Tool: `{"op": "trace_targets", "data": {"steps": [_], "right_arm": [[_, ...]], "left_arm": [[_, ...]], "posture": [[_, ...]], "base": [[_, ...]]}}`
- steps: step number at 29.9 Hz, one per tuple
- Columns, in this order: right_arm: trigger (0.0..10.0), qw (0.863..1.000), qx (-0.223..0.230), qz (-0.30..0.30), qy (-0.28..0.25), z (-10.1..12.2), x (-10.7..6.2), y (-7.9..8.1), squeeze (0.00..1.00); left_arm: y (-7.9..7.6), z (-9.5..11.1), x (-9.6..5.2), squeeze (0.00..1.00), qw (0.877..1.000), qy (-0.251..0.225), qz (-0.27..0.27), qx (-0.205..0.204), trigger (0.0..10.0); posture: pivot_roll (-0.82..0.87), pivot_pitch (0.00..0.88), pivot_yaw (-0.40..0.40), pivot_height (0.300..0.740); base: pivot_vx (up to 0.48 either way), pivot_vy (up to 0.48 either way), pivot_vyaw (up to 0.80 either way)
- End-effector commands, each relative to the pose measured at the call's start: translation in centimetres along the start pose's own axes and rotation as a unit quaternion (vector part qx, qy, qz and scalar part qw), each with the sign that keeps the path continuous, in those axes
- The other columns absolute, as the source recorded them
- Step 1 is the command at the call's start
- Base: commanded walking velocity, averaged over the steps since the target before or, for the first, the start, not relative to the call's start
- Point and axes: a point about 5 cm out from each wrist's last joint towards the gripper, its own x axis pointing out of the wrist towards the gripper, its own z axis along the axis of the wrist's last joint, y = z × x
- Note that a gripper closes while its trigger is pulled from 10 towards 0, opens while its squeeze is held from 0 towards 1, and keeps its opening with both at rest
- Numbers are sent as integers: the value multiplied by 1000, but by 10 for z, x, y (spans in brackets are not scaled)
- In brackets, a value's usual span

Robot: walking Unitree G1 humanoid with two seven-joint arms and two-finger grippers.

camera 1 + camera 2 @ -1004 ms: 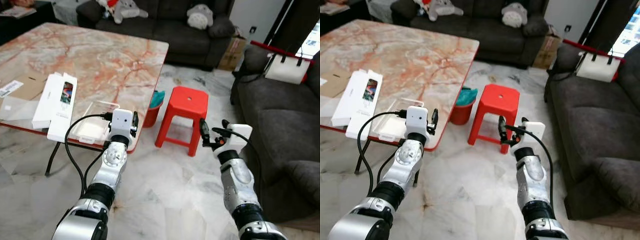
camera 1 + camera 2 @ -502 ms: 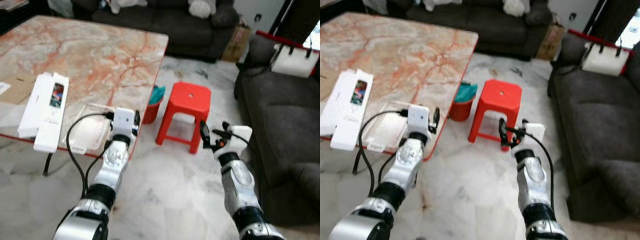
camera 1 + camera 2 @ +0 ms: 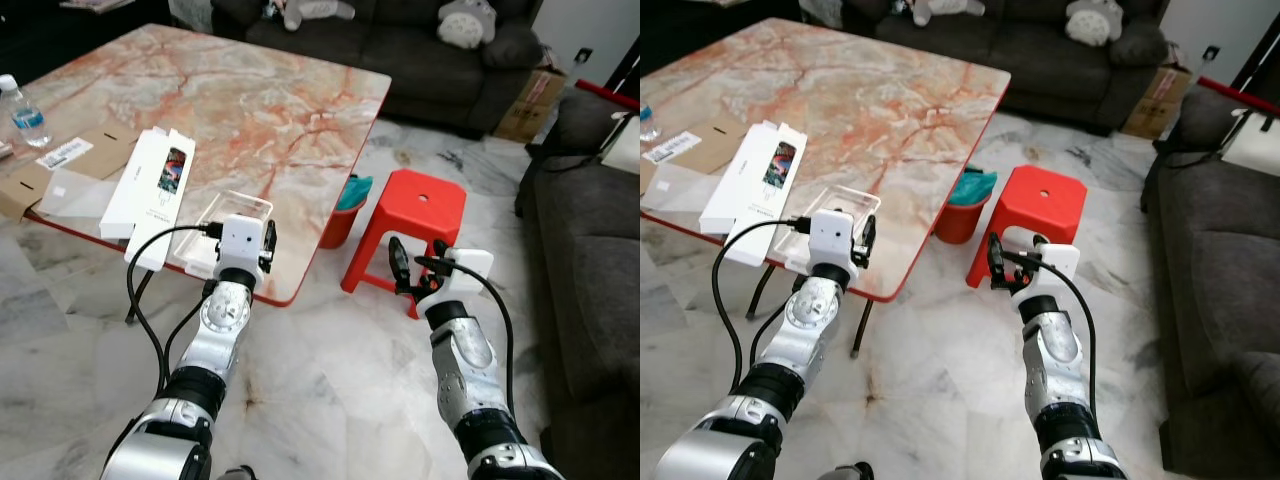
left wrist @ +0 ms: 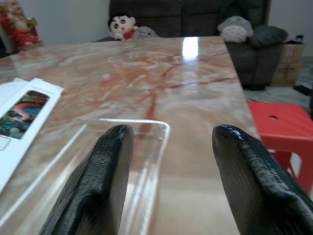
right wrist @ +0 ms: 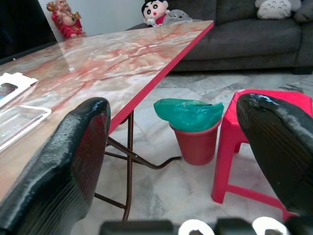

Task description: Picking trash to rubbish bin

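You are at the approach step: nothing is held yet. Your left gripper [image 4: 166, 161] hovers at the table's [image 3: 250, 90] near edge with its fingers spread apart, empty, and aimed along the clear plastic tray [image 3: 228, 214] that lies at that edge, near its right-hand corner. Just beside the tray lies the white packaging box [image 3: 150, 192], with flattened cardboard [image 3: 60, 165] farther along the same edge. Your right gripper [image 3: 412, 273] hangs in front of the red stool [image 3: 410, 215], fingers wide open and empty. The red rubbish bin [image 5: 191, 128] with its green liner stands on the floor under the table's right edge, beside the stool. Next, I judge, ease the left fingers forward over the tray's rim and close.
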Motion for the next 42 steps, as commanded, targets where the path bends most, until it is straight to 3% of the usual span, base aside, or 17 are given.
{"op": "trace_targets", "data": {"steps": [1,15,34,38,42], "right_arm": [[10000,1000,2,-5,-1,1,0,-2,0],[10000,1000,5,-3,3,0,-2,-2,0],[10000,1000,4,2,9,-2,-4,-1,0],[10000,1000,4,2,10,-3,-5,-1,0],[10000,1000,3,3,11,-3,-6,-1,0]], "left_arm": [[-4,3,4,0,1000,2,-10,3,10000],[26,3,15,0,999,36,26,27,10000],[30,3,26,0,994,86,24,63,10000],[26,2,27,0,993,101,13,58,10000],[23,4,30,0,994,102,11,20,10000]], "posture": [[78,124,-110,740],[79,129,-115,740],[72,142,-130,740],[70,146,-132,740],[62,153,-136,740]], "base": [[0,0,0],[0,0,0],[0,0,0],[0,0,0],[0,0,0]]}}
